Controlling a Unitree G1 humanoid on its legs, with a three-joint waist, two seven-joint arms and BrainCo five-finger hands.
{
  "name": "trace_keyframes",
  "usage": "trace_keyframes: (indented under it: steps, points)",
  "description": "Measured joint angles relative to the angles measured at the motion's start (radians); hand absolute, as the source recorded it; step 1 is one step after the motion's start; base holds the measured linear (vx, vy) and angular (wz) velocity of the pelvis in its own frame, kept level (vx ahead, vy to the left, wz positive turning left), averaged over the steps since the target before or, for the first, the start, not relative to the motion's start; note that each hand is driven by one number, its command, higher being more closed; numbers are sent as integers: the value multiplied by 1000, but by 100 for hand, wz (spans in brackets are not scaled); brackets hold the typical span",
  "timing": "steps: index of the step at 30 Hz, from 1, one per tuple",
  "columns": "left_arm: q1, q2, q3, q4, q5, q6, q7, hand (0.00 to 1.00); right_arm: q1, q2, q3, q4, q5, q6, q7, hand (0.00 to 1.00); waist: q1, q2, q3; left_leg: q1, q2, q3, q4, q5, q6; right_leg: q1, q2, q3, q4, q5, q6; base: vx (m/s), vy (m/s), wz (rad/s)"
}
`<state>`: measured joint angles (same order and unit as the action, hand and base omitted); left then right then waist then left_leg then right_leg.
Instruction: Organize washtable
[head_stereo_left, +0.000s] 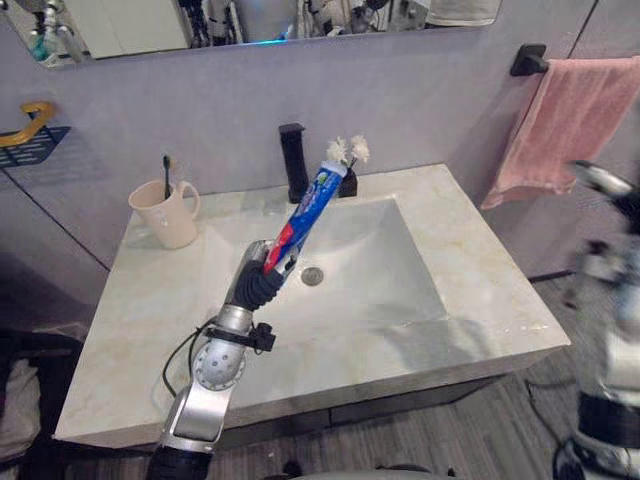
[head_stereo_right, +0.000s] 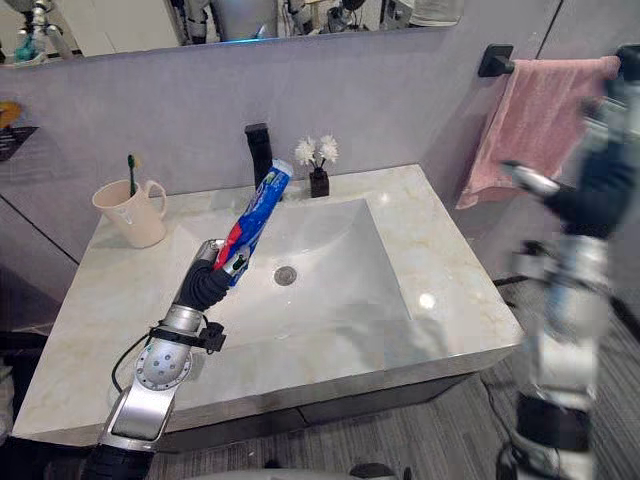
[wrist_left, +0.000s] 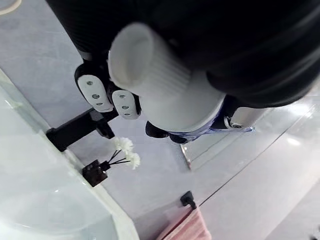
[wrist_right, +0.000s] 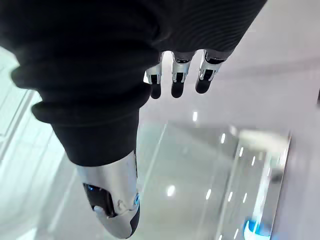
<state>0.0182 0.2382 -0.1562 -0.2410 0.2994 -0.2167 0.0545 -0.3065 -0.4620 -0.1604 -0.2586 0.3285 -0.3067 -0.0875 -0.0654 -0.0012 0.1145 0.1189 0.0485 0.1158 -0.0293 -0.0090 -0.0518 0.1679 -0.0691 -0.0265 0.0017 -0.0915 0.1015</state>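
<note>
Currently the toothpaste tube (head_stereo_left: 312, 205) is tilting up over the left side of the sink (head_stereo_left: 390, 260), with the left hand (head_stereo_left: 262, 262) curling round its cap end. A cup (head_stereo_left: 170, 215) is standing at the counter's (head_stereo_left: 480, 270) back left corner. The right hand (wrist_right: 173, 80) is hanging beyond the right edge, fingers straight and holding nothing.

Soft, even overhead light, small glints on the glossy counter (head_stereo_right: 450, 270) (brightest near its right front), faint shade in the basin (head_stereo_right: 330, 240), my right arm (head_stereo_right: 570, 300) a smear, toothpaste tube (wrist_left: 165, 85) looming unfocused in my left hand (wrist_left: 95, 92), lamp reflections streaking past my right hand (wrist_right: 178, 82).
</note>
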Motion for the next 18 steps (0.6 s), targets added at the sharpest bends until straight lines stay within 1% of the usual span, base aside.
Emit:
trace_keyframes:
  steps: [1, 2, 4, 6, 8, 10, 11, 14, 15, 18]
  points:
    - [-21, 0, -20, -1, -12, -1, 8, 100, -48, 1, 93, 37, 41, 5, 20, 0, 20, 2, -1, -1, -1, -5, 0, 1, 1, 2, -1, -5, 0, 0, 0, -15, -11, 9]
    - [-34, 0, -29, -1, -15, -1, 15, 100, -73, 2, 143, 61, 64, 11, 31, 0, 32, 3, -2, -1, -3, -6, 0, 2, 2, 3, -2, -8, 0, 0, 0, -8, -5, 17]
    - [-68, 0, -33, -1, -22, 0, 39, 100, -132, 23, 274, 111, 104, 49, 57, 0, 43, 5, -3, -7, -13, -29, 0, 6, 7, 9, -7, -32, -1, 0, 0, -3, -2, 28]
    - [-92, 1, -35, -1, -23, 0, 60, 100, -140, 54, 339, 124, 118, 72, 76, 0, 54, 5, -3, -6, -14, -37, 0, 7, 7, 15, -10, -50, -1, 0, 0, 1, -9, 20]
    - [-106, 1, -38, -1, -23, 2, 84, 100, -141, 84, 402, 129, 134, 96, 96, 0, 56, 5, -3, -7, -16, -47, -1, 9, 10, 19, -15, -62, -1, 0, 0, -4, -9, 15]
    - [-111, 0, -41, -1, -23, 2, 102, 100, -143, 121, 449, 151, 134, 103, 113, 0, 57, 5, -4, -7, -20, -49, -5, 11, 14, 20, -20, -71, -1, 0, 0, -24, 0, 11]
    - [-114, 0, -52, 2, -23, 3, 113, 100, -145, 143, 475, 173, 135, 120, 113, 0, 57, 5, -5, -11, -25, -59, -7, 16, 19, 21, -23, -84, 0, 0, 0, -31, -3, 14]
    - [-119, -2, -78, 7, -22, 9, 125, 100, -146, 177, 499, 210, 137, 132, 112, 0, 58, 6, -5, -14, -33, -63, -14, 25, 24, 20, -31, -89, 0, 0, 1, -46, 4, 9]
    - [-119, -5, -86, 9, -22, 12, 128, 100, -146, 193, 510, 218, 152, 137, 112, 0, 59, 9, -7, -14, -35, -69, -27, 36, 27, 18, -35, -97, 0, 5, 8, -62, 6, 17]
    - [-125, -16, -102, 21, -22, 14, 140, 100, -146, 227, 535, 241, 185, 138, 111, 0, 55, 11, -9, -13, -43, -87, -52, 60, 32, 16, -38, -114, 0, 5, 9, -75, -5, 18]
